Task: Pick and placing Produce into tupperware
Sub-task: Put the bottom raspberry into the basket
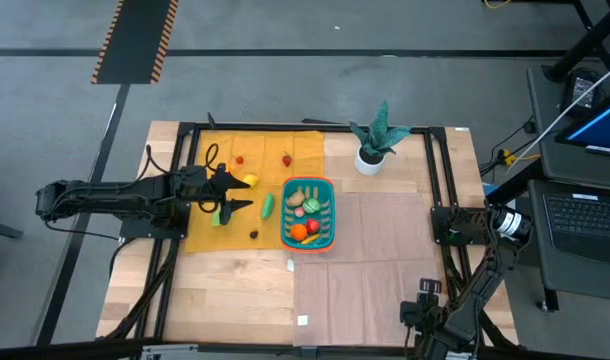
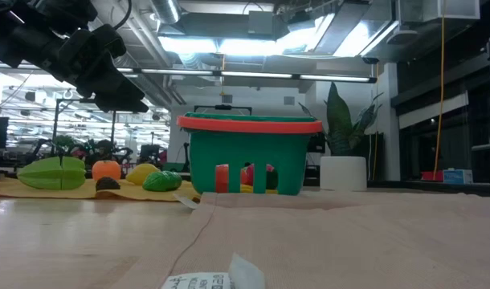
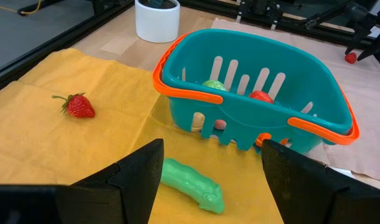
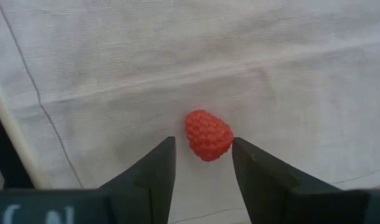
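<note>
The left gripper [image 1: 237, 196] hovers over the yellow cloth [image 1: 207, 235] on the left part of the table [image 1: 235, 290], just left of the teal basket [image 1: 327, 186]; its two dark fingers [image 3: 137, 177] stand wide apart with nothing between them; in its wrist view a green pickle-like vegetable [image 3: 193, 184] lies on the cloth in the gap ahead of the fingers, apart from them and close beside the basket's near wall; a strawberry [image 3: 79, 106] lies farther off on the same cloth, and a white plant pot [image 3: 157, 20] stands beyond the basket

The basket, teal with an orange rim, sits where the yellow cloth meets the pale beige cloth [image 1: 385, 270]; several pieces of produce already lie inside it, red, orange, green and tan seen from above; other pieces rest on the yellow cloth outside it, among them a flat green piece [image 2: 51, 172], an orange one [image 2: 107, 169] and a small dark one [image 2: 108, 183]

The right gripper [image 4: 202, 163] is low over the beige cloth at the table's right edge; its fingers are partly open, one on each side of a red raspberry [image 4: 209, 134] that lies on the cloth; I cannot tell whether they touch it
</note>
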Controlling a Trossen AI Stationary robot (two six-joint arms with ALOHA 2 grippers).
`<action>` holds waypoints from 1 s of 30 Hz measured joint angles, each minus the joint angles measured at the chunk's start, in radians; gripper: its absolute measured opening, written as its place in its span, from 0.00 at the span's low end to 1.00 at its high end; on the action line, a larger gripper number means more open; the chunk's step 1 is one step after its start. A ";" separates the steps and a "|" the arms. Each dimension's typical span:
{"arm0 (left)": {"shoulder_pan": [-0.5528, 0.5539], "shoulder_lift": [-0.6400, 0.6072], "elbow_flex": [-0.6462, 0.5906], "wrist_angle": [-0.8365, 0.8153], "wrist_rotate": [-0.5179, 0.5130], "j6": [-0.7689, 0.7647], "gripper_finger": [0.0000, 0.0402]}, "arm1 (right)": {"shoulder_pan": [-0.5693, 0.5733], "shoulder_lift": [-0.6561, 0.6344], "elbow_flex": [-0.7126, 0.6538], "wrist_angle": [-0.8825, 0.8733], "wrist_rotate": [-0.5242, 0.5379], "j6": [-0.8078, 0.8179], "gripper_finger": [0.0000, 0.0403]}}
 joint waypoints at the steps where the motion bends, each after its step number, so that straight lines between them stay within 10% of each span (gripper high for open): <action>1: 0.000 0.000 0.000 0.000 0.000 0.000 0.65 | 0.000 0.000 0.000 0.002 0.000 0.000 0.39; 18: 0.000 0.000 0.000 -0.023 0.000 0.000 0.65 | -0.020 0.000 0.000 0.016 0.008 -0.030 0.39; 30: 0.000 0.000 0.000 -0.023 0.000 0.000 0.65 | -0.019 -0.004 0.001 0.013 0.009 -0.049 0.20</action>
